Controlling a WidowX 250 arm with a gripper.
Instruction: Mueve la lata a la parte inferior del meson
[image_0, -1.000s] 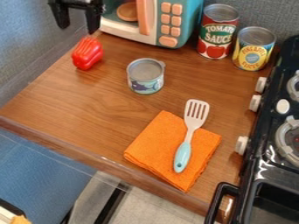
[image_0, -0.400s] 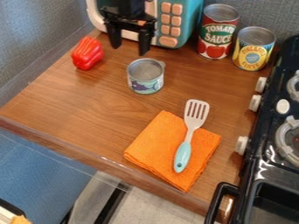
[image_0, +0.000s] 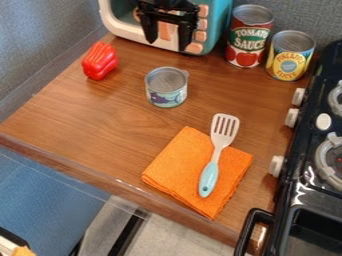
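camera view: short can (image_0: 166, 94) on counter (image_0: 87, 120), lower in view than wide-spread hand (image_0: 167, 43), apart

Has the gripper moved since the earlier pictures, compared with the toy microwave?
Yes, the gripper moved right in the view: from the left end of the toy microwave to in front of its buttons.

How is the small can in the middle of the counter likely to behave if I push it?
The small can stands upright and looks squat, so it will probably slide rather than tip. Its wall seems rigid and smooth, so it may slip a little. If knocked over, its round side could roll.
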